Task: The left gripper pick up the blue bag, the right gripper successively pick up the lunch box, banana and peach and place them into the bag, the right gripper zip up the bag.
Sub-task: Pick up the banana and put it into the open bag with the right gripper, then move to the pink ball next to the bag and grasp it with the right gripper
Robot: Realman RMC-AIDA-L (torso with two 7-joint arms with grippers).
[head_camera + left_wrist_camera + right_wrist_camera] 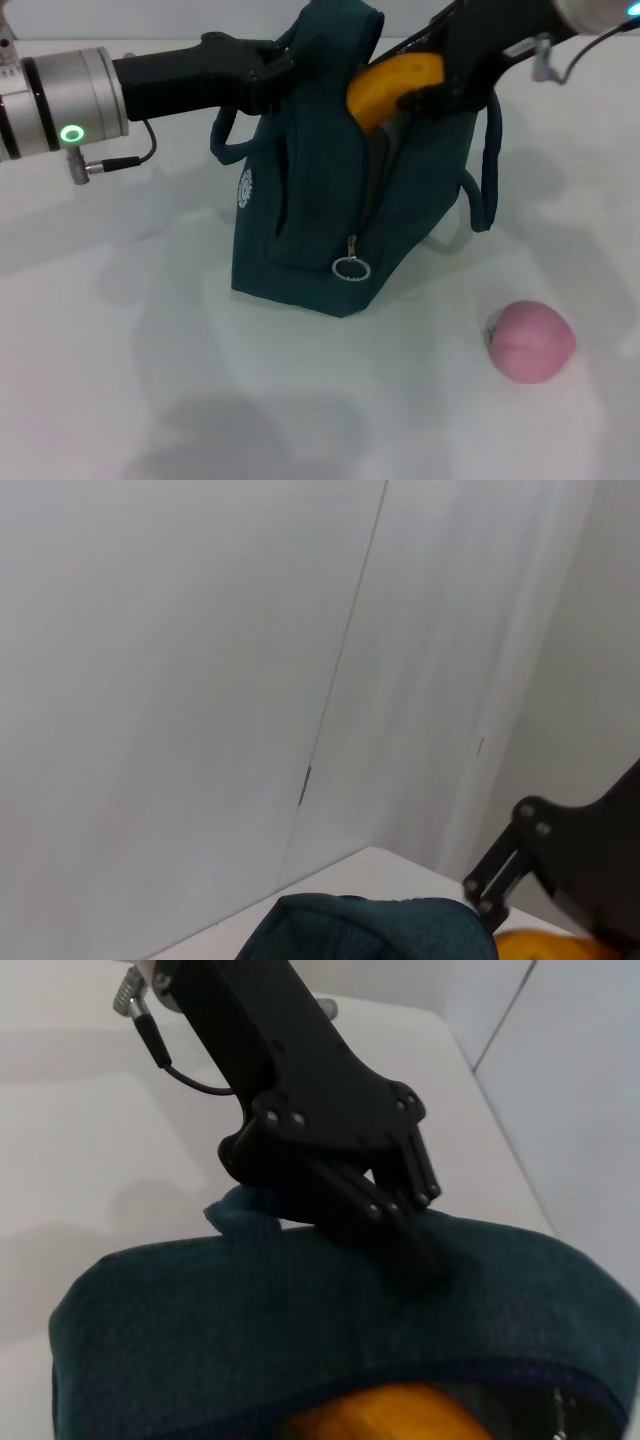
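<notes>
The blue bag [320, 220] stands upright on the white table, its top open. My left gripper [275, 75] is shut on the bag's top edge at the left and holds it up; it also shows in the right wrist view [395, 1245]. My right gripper [415, 95] is shut on the yellow banana [390, 85] and holds it at the bag's opening, partly inside. The banana also shows in the right wrist view [385, 1415] and the left wrist view [545, 945]. The pink peach [530, 340] lies on the table to the bag's front right. The lunch box is not visible.
The bag's zipper pull ring [351, 268] hangs at the front corner. A strap loop [488, 170] hangs off the bag's right side. White walls rise behind the table [150, 380].
</notes>
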